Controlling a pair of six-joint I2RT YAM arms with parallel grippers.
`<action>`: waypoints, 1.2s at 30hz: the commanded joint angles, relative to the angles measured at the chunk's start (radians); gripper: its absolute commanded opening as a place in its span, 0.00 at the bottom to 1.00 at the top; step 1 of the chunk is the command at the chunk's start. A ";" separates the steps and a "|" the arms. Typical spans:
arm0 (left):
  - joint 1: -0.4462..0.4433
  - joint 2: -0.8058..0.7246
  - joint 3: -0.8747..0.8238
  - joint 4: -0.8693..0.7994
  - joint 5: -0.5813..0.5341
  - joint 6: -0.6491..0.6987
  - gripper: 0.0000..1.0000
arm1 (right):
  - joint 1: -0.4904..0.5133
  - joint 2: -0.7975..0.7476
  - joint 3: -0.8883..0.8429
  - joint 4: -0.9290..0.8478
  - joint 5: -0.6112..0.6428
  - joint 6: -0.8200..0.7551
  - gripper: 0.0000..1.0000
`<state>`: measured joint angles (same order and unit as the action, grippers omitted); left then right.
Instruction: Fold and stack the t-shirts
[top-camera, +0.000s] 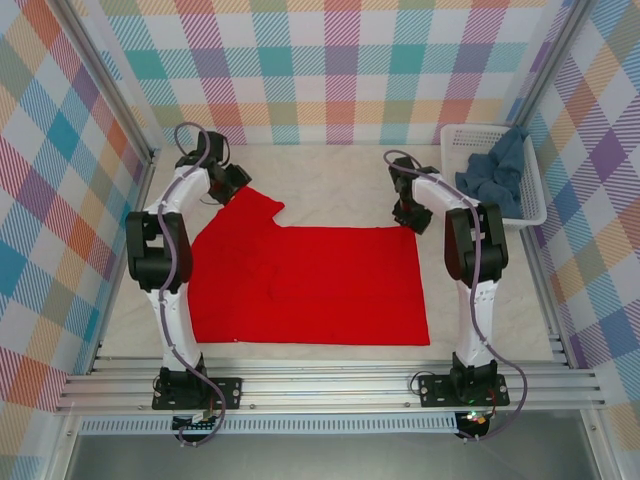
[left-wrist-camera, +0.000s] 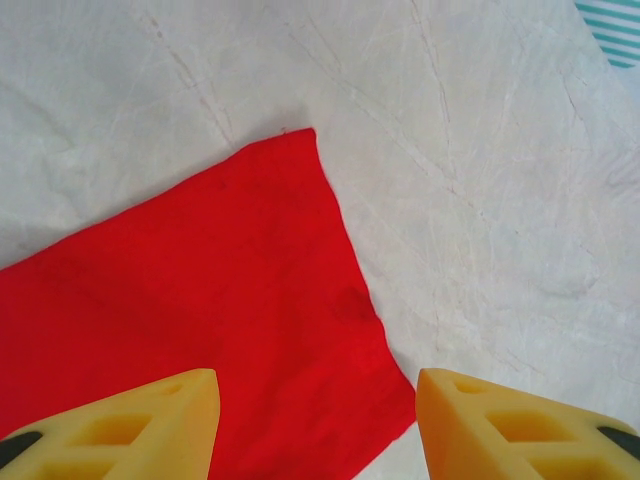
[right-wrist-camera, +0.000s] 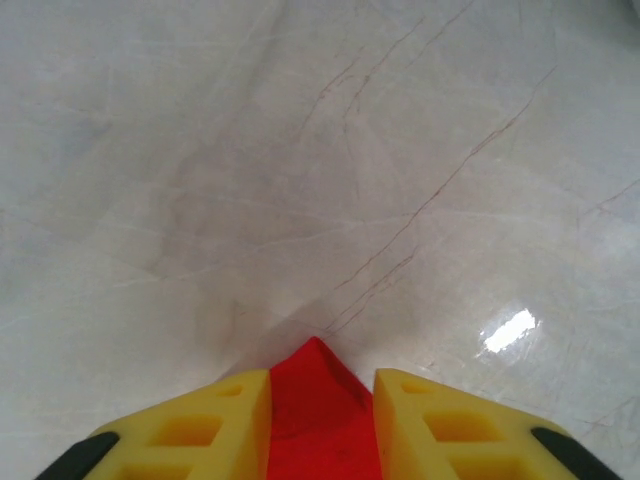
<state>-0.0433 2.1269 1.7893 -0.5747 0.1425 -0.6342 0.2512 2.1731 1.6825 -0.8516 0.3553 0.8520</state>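
Left fingers (left-wrist-camera: 130, 420) stand released, wide apart, over the red t-shirt (top-camera: 310, 285). It lies flat on the desk (top-camera: 330, 185), its long axis running from them across to the right fingers (right-wrist-camera: 200, 430). Its sleeve (left-wrist-camera: 250, 270) stretches ahead between the left pair. Its corner (right-wrist-camera: 318, 385) peaks between the right pair; whether they clench it I cannot tell.
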 joint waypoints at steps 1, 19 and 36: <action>0.014 0.041 0.050 0.047 0.019 0.028 0.55 | -0.007 0.035 0.038 -0.019 -0.012 -0.012 0.28; 0.001 0.212 0.333 -0.058 -0.112 0.024 0.57 | -0.009 -0.017 0.021 -0.004 -0.074 0.029 0.38; -0.039 0.397 0.558 -0.255 -0.258 0.156 0.56 | -0.002 -0.107 -0.039 0.031 -0.150 0.012 0.41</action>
<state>-0.0593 2.4928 2.3180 -0.7948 -0.0631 -0.5259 0.2428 2.0804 1.6630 -0.8188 0.2390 0.8635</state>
